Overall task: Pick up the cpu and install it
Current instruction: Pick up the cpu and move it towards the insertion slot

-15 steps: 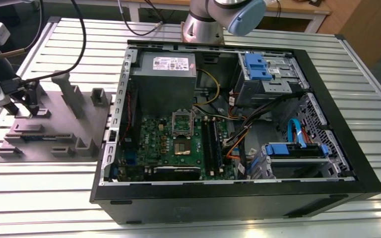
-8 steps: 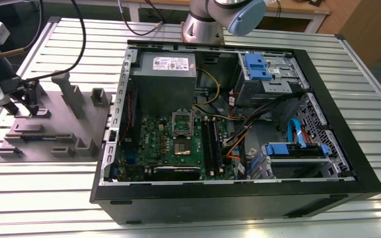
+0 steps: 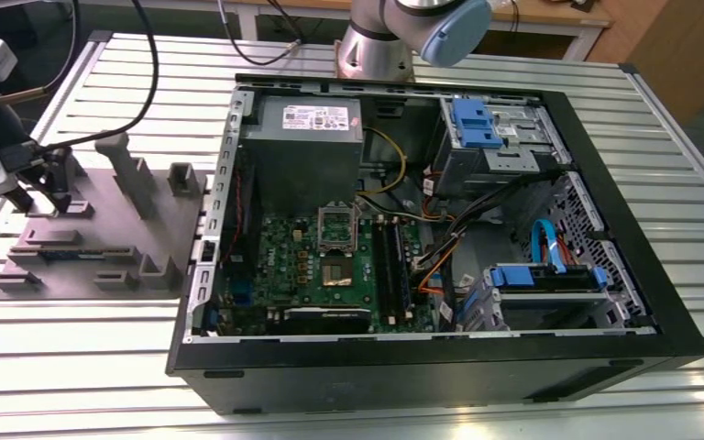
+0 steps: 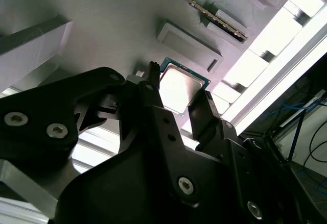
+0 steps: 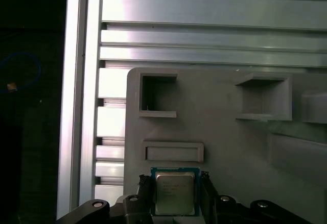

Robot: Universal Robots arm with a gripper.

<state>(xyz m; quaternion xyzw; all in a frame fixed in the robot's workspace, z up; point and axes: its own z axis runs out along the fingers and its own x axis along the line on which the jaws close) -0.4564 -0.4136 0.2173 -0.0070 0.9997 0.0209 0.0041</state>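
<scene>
The cpu (image 5: pixel 173 192) is a small square chip with a shiny metal top and a thin green rim. It rests against the grey moulded plate (image 5: pixel 225 147), near one of the plate's edges. My gripper (image 5: pixel 173 180) has one dark finger at each of two opposite sides of the chip, and both fingers (image 4: pixel 152 78) look pressed against its edges. The second wrist view shows the cpu (image 4: pixel 180 85) framed by my gripper (image 4: pixel 179 83). In the exterior view my gripper (image 3: pixel 22 197) is low over the plate (image 3: pixel 95 229) at the view's left.
An open computer case (image 3: pixel 438 357) lies at the exterior view's right of the plate, with a green motherboard (image 3: pixel 327 266), its socket (image 3: pixel 337 225), a grey power supply (image 3: pixel 305 137) and blue drive bays (image 3: pixel 475 124). Upright blocks (image 3: pixel 126 165) stand on the plate. All of this rests on a slatted metal table (image 3: pixel 59 367).
</scene>
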